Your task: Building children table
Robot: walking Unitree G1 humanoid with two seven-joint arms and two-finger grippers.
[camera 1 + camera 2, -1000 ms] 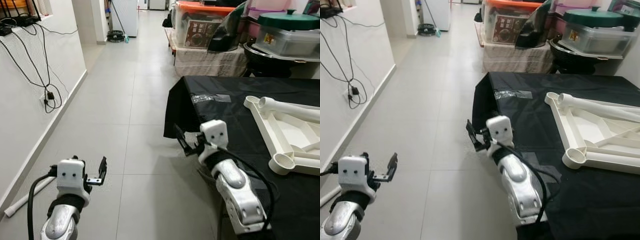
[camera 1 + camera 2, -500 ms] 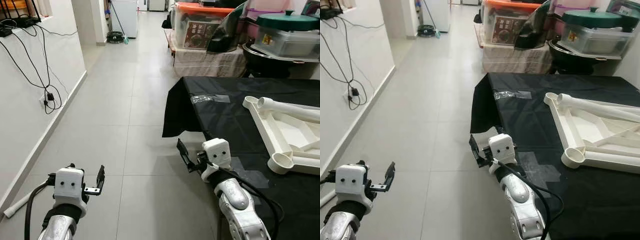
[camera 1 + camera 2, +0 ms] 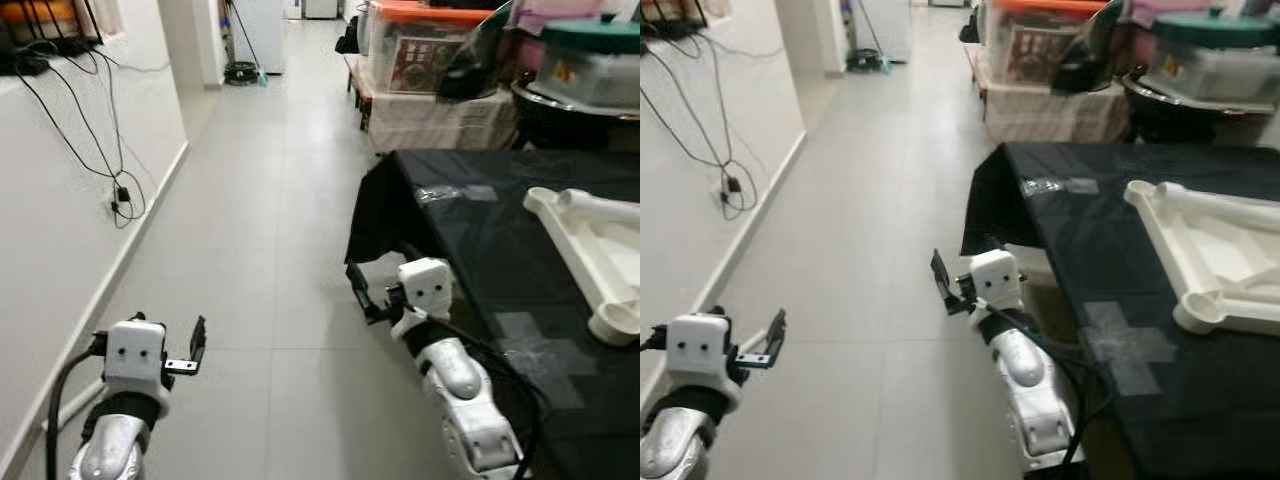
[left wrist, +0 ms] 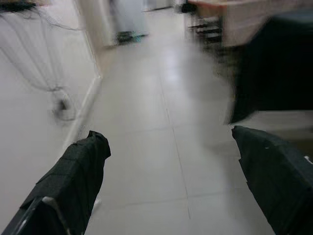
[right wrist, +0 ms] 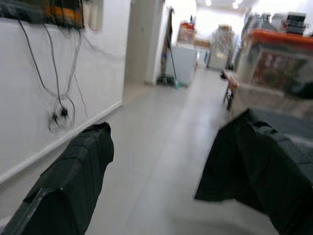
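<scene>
Your left tool (image 3: 190, 345) and right tool (image 3: 362, 296) both hang wide and empty over the floor (image 3: 270, 230); the white table frame (image 3: 1210, 255) lies upturned on the black-covered bench (image 3: 1110, 250), well apart; by my judgement, assembly is barely begun.

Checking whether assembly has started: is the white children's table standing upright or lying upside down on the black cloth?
Upside down. The white table frame lies flat on the black cloth, its underside ribs and open leg socket facing up.
</scene>
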